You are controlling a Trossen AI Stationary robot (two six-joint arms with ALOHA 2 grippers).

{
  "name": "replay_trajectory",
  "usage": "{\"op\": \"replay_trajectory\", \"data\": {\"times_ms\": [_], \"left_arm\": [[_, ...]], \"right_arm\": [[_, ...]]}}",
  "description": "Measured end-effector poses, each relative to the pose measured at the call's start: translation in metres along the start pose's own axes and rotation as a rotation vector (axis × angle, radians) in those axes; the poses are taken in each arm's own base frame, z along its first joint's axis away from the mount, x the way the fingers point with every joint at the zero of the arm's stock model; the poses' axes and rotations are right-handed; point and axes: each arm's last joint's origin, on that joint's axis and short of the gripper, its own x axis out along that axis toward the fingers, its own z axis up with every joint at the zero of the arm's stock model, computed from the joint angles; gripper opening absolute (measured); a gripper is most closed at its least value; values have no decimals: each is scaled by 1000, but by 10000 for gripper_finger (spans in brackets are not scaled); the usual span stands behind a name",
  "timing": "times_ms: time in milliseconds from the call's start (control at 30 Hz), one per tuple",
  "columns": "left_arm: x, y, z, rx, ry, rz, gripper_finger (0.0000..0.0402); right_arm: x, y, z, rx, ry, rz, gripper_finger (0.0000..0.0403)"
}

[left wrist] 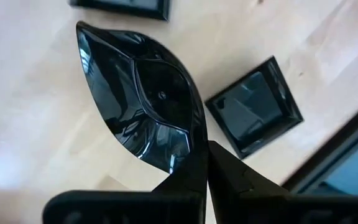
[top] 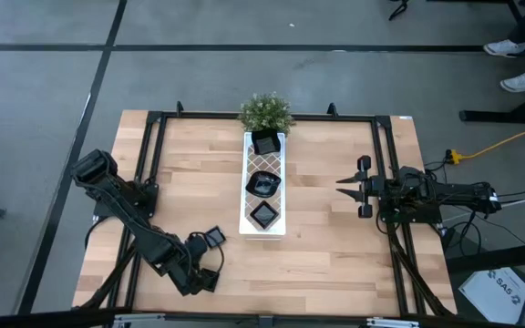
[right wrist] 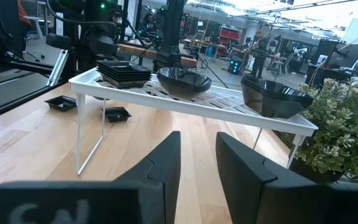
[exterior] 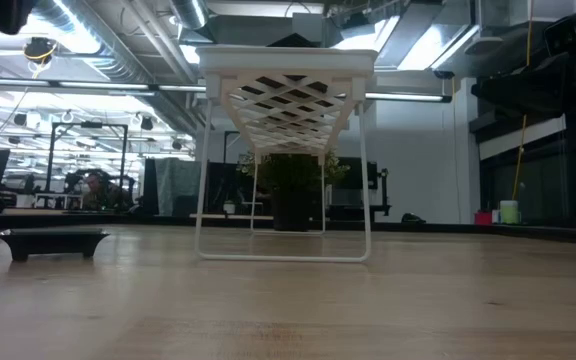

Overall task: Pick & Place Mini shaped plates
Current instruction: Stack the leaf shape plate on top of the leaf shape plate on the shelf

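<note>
The left gripper point(left wrist: 197, 165) was clamped on the rim of a wavy plate point(left wrist: 145, 99), held above the surface point(top: 335, 246) near a square plate point(left wrist: 253, 106). The right gripper point(right wrist: 197, 155), fingers apart and seemingly empty, faced the tray point(top: 247, 219), which held more plates.

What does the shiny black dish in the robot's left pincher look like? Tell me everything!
The wavy black plate is glossy and looks like plastic, with pointed, curving edges and a sunken four-sided middle that mirrors the lights. The left gripper is shut on one edge, holding it tilted above the wooden table. Nothing else touches it. A square black dish lies on the table beside it.
</note>
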Motion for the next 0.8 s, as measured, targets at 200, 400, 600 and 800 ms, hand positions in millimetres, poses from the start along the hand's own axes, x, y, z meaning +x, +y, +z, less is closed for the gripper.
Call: {"op": "replay_trajectory", "data": {"times_ms": [200,400,600,800], "left_arm": [[-13,10,8,49,-49,38,1],[-33,24,18,95,-142,68,2],[-55,38,37,163,-261,77,2],[-74,51,61,241,-385,92,1]], "right_arm": [[0,0,0,0,1,0,102],[0,0,0,0,0,0,102],[0,0,0,0,0,0,102],[0,0,0,0,1,1,102]]}}
